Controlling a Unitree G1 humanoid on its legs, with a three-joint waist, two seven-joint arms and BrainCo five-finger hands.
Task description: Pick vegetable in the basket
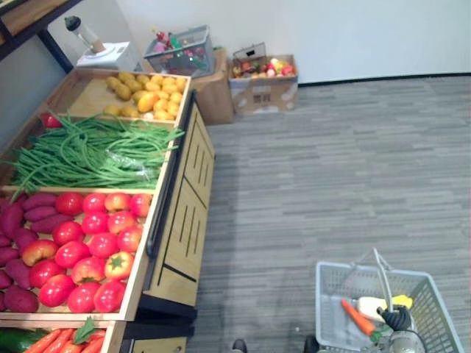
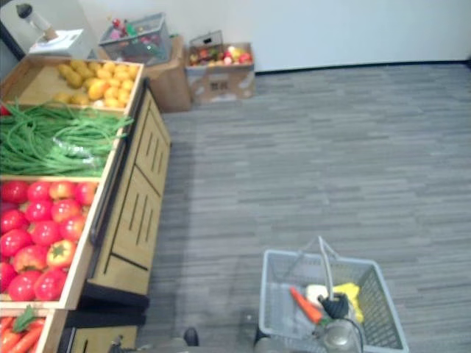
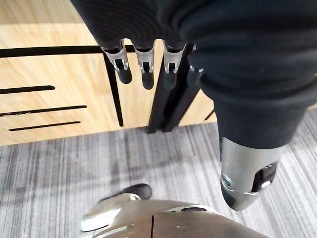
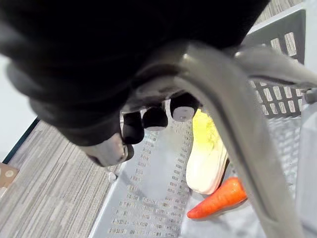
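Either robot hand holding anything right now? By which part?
Right robot hand is curled round the handle of the grey basket, carrying it. Left robot hand holds nothing, fingers relaxed.

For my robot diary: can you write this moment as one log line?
right hand: shut on basket handle | left hand: open, empty, by wooden stand | basket: carrot and pale yellow item inside

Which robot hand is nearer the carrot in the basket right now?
Right. The right robot hand grips the basket handle just above the carrot. The left robot hand hangs open by the wooden stand, away from the basket.
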